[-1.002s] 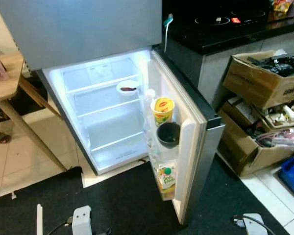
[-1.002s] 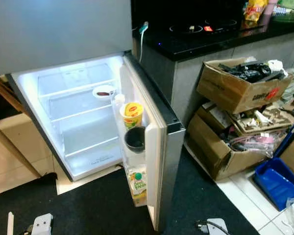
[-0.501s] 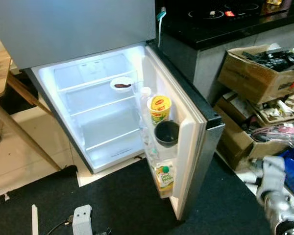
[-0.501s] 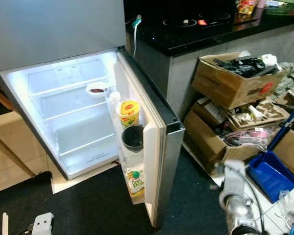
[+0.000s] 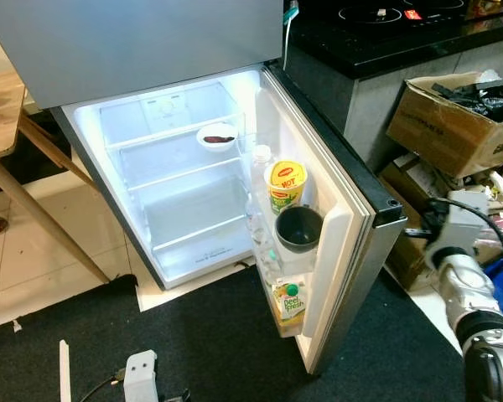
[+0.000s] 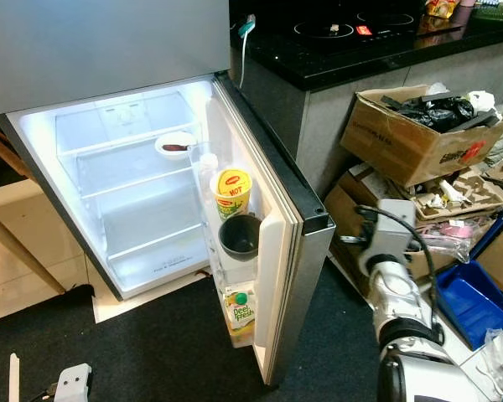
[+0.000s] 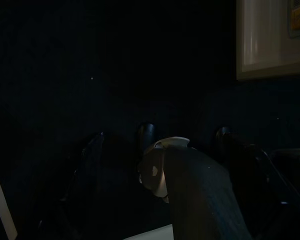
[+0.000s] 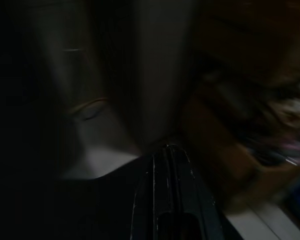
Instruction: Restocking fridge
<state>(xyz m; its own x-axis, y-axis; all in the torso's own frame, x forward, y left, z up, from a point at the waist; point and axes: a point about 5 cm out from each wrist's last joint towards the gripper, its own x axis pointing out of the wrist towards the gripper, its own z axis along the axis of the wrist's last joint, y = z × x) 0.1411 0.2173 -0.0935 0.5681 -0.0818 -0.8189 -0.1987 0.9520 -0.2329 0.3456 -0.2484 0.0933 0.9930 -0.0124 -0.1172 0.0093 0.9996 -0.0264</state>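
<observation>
The right gripper's [image 8: 165, 200] long black fingers [image 8: 157, 195] lay pressed together with no gap between them in the dim right wrist view. The left gripper's [image 7: 182, 145] finger spread could not be told in the near-black left wrist view.

In the lower right of the head views, the silver right arm [image 6: 394, 293] was raised just beside the outer face of the open grey fridge door [image 6: 306, 251].

On the door's lower shelf stood a yellow-and-green juice carton [image 5: 289, 300]; above it sat a dark round bowl [image 5: 298, 228], then a yellow noodle cup [image 5: 287, 184].

The lit white fridge compartment [image 5: 184, 201] occupied the centre, a small white bowl [image 5: 217, 135] on its upper shelf.

At right, brown cardboard boxes [image 6: 419, 134] sat below a black countertop [image 6: 352, 42].
</observation>
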